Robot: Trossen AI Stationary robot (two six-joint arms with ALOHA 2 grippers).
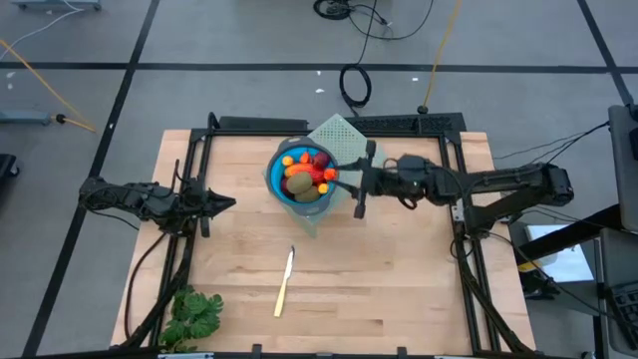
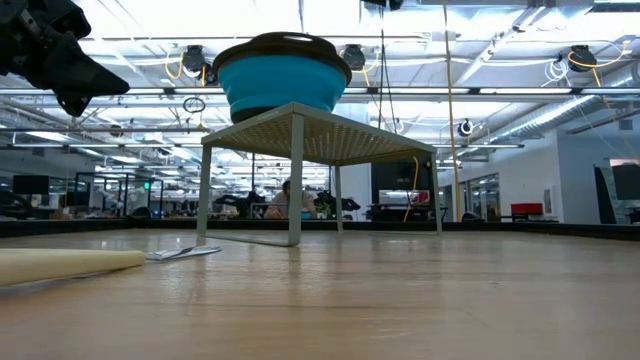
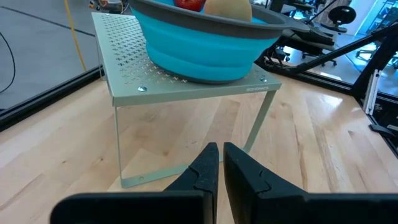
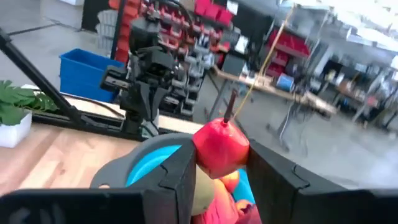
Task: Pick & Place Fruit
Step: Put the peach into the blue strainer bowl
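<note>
A blue bowl [image 1: 302, 176] stands on a pale green perforated rack [image 1: 337, 134] at the table's far middle. It holds several fruit [image 1: 299, 183]: a brown-green oval, red balls and orange bits. My right gripper [image 4: 219, 163] reaches in from the right over the bowl's right rim [image 4: 149, 158] and is shut on a red ball fruit [image 4: 221, 149] with a dark stem. My left gripper [image 3: 221, 168] hovers shut and empty left of the rack [image 3: 186, 81], pointing at it. My right gripper pinches the red ball fruit by its two opposite sides [image 4: 200, 154], one finger on each. The fingers [image 4: 180, 174] come in from the table's right side. The fruit is lifted clear above the bowl's right part, its stem [image 4: 230, 104] pointing away from the gripper.
A cream-handled knife lies on the wood in the near middle, and a leafy green bunch [image 1: 193, 315] sits at the near left corner. Black frame rails [image 1: 467, 239] run along the table's left, right and far sides.
</note>
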